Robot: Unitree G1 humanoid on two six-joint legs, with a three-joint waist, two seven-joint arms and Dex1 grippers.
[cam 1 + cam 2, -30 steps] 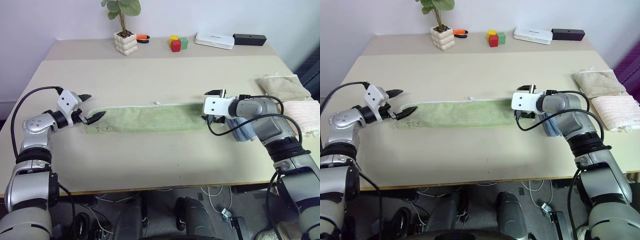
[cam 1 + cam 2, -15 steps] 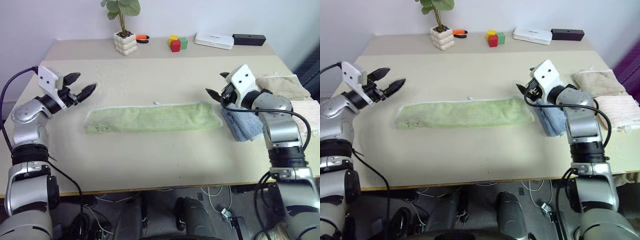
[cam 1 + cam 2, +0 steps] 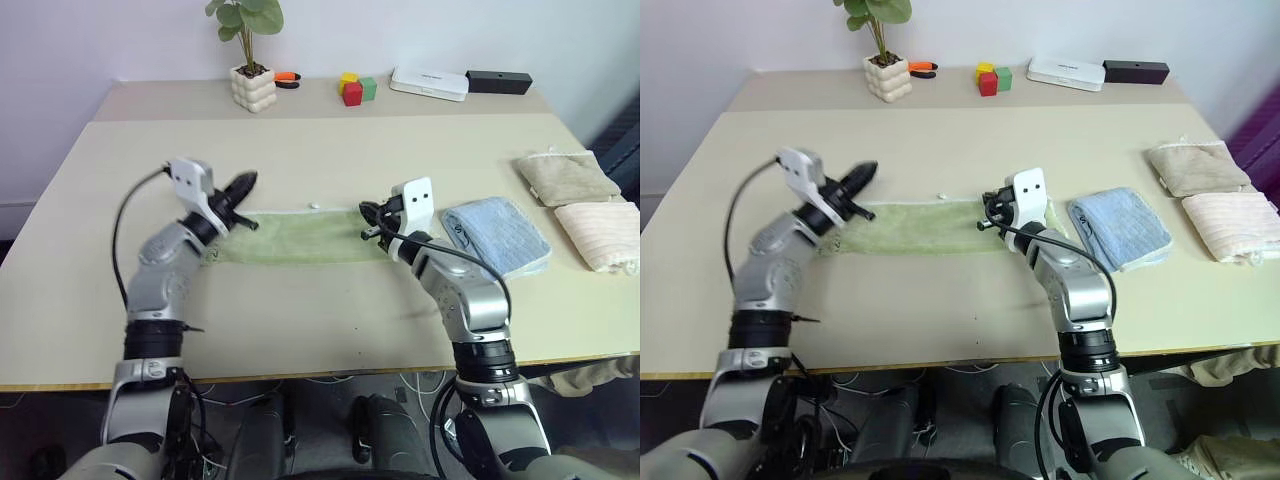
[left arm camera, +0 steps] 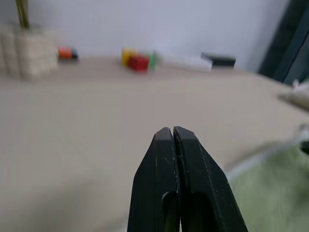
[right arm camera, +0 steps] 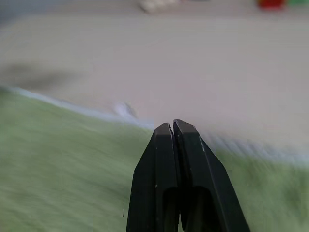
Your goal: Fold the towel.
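We have just swung both arms in over the towel (image 3: 300, 237), lying as a long strip mid-table, and our left gripper (image 3: 243, 184) and right gripper (image 3: 366, 222) have snapped tight shut holding nothing, so folding waits.

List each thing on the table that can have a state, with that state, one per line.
towel: flat on the table, a long narrow strip, not yet folded across.
left gripper: shut, over the towel's left end.
right gripper: shut, over the towel's right end.
light blue towel: folded, lying flat.
beige towel: folded.
pink towel: folded.
potted plant: upright.
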